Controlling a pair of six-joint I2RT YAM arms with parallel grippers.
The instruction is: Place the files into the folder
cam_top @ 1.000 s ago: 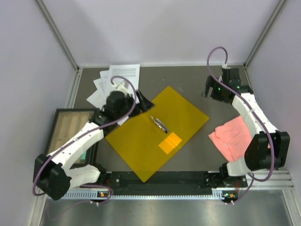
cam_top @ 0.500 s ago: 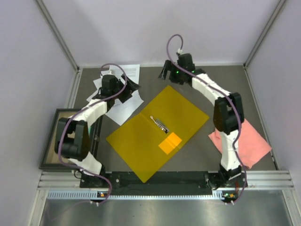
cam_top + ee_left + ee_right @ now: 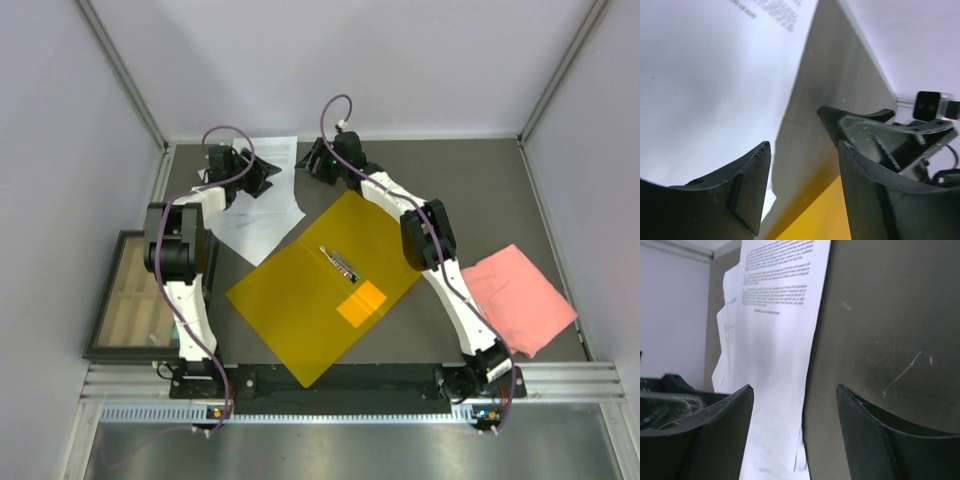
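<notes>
The files (image 3: 258, 222) lie fanned at the far-left of the table (image 3: 480, 190), just beyond the open folder (image 3: 300, 300) at centre. The wrist and overhead views show the jaws: the left gripper (image 3: 801, 142) and right gripper (image 3: 794, 390) both stand apart, gripping nothing, each straddling a sheet's edge. Only the overhead view shows the pink cloth (image 3: 520, 298) at the right.

Nothing here can truly be read. The files (image 3: 775, 340) carry paragraphs of black print, clearest in the right wrist view, but the lines are too small and blurred to make out a single word. The small label (image 3: 362, 303) on the folder (image 3: 290, 300) shows no lettering I can discern.
</notes>
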